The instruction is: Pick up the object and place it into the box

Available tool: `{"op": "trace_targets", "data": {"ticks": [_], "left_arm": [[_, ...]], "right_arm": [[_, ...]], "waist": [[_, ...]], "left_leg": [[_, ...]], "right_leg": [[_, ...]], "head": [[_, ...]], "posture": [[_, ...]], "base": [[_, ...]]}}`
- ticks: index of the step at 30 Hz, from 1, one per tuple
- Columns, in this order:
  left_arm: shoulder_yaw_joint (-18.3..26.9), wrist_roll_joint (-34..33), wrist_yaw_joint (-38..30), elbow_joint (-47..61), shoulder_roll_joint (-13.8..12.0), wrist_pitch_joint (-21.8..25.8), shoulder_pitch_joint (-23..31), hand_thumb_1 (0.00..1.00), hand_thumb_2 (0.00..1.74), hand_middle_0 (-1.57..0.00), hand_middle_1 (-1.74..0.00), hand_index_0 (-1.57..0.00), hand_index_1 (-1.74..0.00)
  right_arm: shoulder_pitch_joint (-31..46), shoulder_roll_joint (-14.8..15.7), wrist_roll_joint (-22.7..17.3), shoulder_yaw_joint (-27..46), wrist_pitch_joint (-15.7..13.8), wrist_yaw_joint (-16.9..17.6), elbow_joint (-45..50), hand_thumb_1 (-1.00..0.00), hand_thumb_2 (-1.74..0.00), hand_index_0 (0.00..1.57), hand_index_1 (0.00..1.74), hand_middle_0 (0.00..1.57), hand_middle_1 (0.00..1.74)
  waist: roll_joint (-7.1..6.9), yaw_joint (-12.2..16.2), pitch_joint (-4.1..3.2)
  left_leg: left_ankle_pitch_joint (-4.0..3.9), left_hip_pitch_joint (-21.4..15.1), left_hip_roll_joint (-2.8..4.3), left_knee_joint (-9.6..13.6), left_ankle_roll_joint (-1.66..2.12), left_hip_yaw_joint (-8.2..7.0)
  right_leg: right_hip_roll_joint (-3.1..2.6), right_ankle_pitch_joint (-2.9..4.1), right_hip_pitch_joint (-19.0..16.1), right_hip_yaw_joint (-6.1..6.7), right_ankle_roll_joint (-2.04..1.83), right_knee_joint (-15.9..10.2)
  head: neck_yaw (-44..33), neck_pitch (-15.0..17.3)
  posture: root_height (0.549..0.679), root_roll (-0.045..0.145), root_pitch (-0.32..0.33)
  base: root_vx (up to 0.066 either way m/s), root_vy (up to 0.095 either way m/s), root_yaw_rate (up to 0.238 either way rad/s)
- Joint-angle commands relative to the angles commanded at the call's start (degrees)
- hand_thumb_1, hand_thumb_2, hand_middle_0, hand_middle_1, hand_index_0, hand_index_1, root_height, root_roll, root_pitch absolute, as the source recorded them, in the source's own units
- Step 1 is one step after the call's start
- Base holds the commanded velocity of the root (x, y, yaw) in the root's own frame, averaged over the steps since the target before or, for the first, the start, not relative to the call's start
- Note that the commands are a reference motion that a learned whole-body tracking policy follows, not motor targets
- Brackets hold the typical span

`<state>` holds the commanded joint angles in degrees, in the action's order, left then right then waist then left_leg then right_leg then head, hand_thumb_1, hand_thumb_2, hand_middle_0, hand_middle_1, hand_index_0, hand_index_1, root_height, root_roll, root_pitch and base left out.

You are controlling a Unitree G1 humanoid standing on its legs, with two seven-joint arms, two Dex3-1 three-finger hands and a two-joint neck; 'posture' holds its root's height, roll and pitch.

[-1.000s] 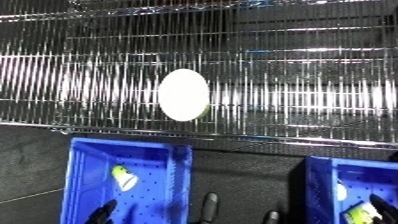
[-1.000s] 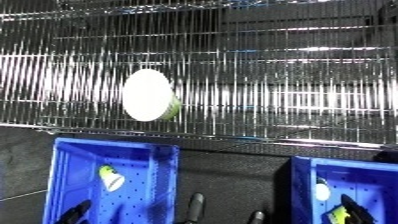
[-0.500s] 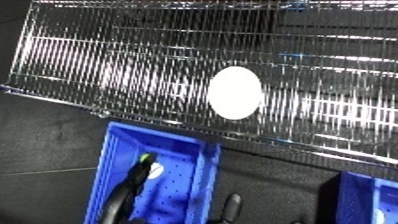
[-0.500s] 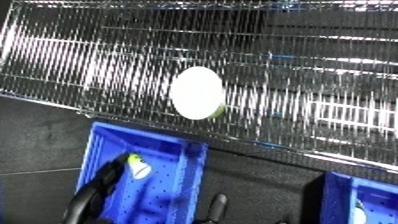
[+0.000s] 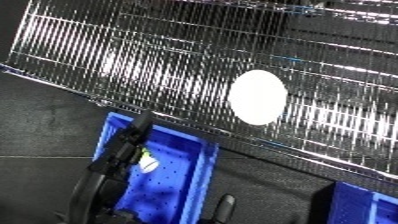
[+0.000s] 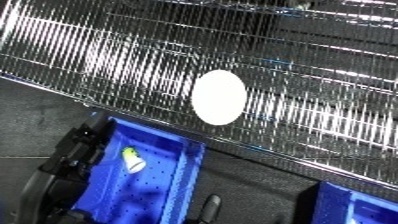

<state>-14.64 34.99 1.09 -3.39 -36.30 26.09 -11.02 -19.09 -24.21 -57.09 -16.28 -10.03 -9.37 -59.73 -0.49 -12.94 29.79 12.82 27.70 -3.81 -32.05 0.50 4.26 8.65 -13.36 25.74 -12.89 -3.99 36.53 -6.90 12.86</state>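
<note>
1. The object [image 5: 258,96], a white-topped tub with green sides, stands upright on the wire shelf [image 5: 133,55], near the shelf's front edge and right of its middle. Nothing touches it.
2. My left hand [image 5: 120,162] is raised over the left rim of the nearer blue bin [image 5: 206,167], well short of the object. It shows only as a dark shape, so I cannot tell whether its fingers are spread or curled. It holds nothing that I can make out.
3. My right hand [image 6: 210,205] is out of view; I cannot tell its state either.
4. The step in hand, as I judge it, is the reach. To do it well I should carry the left hand up and across over the shelf's front edge, come down on the object from above, and close across its narrow width, since the tub has sides to grip.
5. Count: one white-topped object on the shelf; two blue bins below it, the second bin [image 5: 364,205] at the lower right corner; one small yellow-green item [image 6: 131,160] in the nearer bin.
</note>
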Motion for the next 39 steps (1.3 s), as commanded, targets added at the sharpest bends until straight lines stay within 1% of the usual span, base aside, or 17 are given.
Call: {"op": "trace_targets", "data": {"ticks": [4, 7, 15, 21, 29, 35, 39], "left_arm": [[0.4, 0.1, -0.4, 0.2, 0.4, -0.5, -1.1, 0.00, 0.00, 0.00, 0.00, 0.00, 0.00], [0.3, -0.5, -0.7, -0.4, 0.9, -0.6, -2.5, 0.00, 0.00, 0.00, 0.00, 0.00, 0.00], [-1.4, -1.8, -3.7, -5.2, 2.6, -2.6, -8.0, 0.00, 0.00, 0.00, 0.00, 0.00, 0.00], [-2.4, -2.1, -7.0, -11.6, 4.7, -2.5, -11.7, 0.00, 0.00, 0.00, 0.00, 0.00, 0.00], [-3.2, -3.6, -9.0, -19.9, 7.6, -0.7, -16.0, 0.00, 0.00, 0.00, 0.00, 0.00, 0.00], [-3.5, -4.6, -10.5, -24.8, 8.2, -0.8, -19.4, 0.00, 0.00, 0.00, 0.00, 0.00, 0.00], [-3.4, -5.7, -11.3, -28.1, 8.4, -0.9, -21.6, 0.00, 0.00, 0.00, 0.00, 0.00, 0.00]], "right_arm": [[-0.1, 0.4, -0.4, -0.1, 0.1, -0.4, -0.1, 0.00, 0.00, 0.00, 0.00, 0.00, 0.00], [-0.2, 0.7, -0.4, -0.4, 0.4, -0.9, -0.2, 0.00, 0.00, 0.00, 0.00, 0.00, 0.00], [-1.6, 1.3, 0.6, -1.8, 2.0, -2.6, -0.4, 0.00, 0.00, 0.00, 0.00, 0.00, 0.00], [-3.1, 1.6, 1.9, -2.9, 3.1, -3.6, -0.7, 0.00, 0.00, 0.00, 0.00, 0.00, 0.00], [-4.4, 2.0, 3.3, -4.3, 3.6, -4.0, 0.2, 0.00, 0.00, 0.00, 0.00, 0.00, 0.00], [-5.5, 2.0, 3.7, -5.2, 3.9, -3.6, 1.4, 0.00, 0.00, 0.00, 0.00, 0.00, 0.00], [-5.9, 1.9, 3.8, -5.9, 4.5, -2.8, 3.1, 0.00, 0.00, 0.00, 0.00, 0.00, 0.00]], "waist": [[-0.69, 0.1, 0.00], [-1.30, 0.5, 0.00], [-3.19, 2.5, 0.00], [-4.47, 4.1, 0.00], [-5.84, 5.9, 0.00], [-6.64, 7.2, 0.00], [-7.22, 8.1, 0.00]], "left_leg": [[0.22, 0.0, 0.10, -0.2, 0.04, -0.02], [0.48, 0.1, 0.31, -0.8, 0.05, -0.20], [1.19, 0.7, 1.35, -2.4, -0.09, -0.95], [1.78, 1.1, 2.28, -3.8, -0.17, -1.62], [2.05, 1.6, 3.39, -4.4, 0.08, -2.48], [2.21, 2.5, 4.15, -4.9, 0.29, -2.87], [2.40, 3.4, 4.58, -5.6, 0.41, -3.11]], "right_leg": [[-0.15, 0.04, -0.1, 0.04, -0.05, 0.0], [-0.43, 0.10, 0.0, 0.27, -0.09, 0.3], [-1.68, 0.20, 0.6, 1.59, -0.16, 0.9], [-2.55, 0.15, 1.3, 2.66, -0.12, 1.7], [-3.65, 0.06, 2.2, 3.59, -0.10, 2.0], [-4.19, 0.13, 3.3, 3.93, -0.11, 2.3], [-4.65, 0.19, 4.4, 4.25, -0.09, 2.7]], "head": [[-0.6, 0.1], [-1.7, 0.0], [-7.0, -1.1], [-10.3, -1.5], [-13.4, -3.5], [-14.9, -5.6], [-15.5, -7.4]], "posture": [[0.651, 0.029, 0.091], [0.651, 0.026, 0.089], [0.648, 0.016, 0.085], [0.646, 0.010, 0.082], [0.644, 0.004, 0.088], [0.642, 0.002, 0.097], [0.641, 0.000, 0.105]], "base": [[0.021, -0.027, -0.021], [0.023, -0.018, -0.081], [0.016, 0.001, -0.163], [0.014, 0.017, -0.176], [0.006, 0.012, -0.123], [-0.002, 0.006, -0.090], [-0.004, 0.011, -0.093]]}}
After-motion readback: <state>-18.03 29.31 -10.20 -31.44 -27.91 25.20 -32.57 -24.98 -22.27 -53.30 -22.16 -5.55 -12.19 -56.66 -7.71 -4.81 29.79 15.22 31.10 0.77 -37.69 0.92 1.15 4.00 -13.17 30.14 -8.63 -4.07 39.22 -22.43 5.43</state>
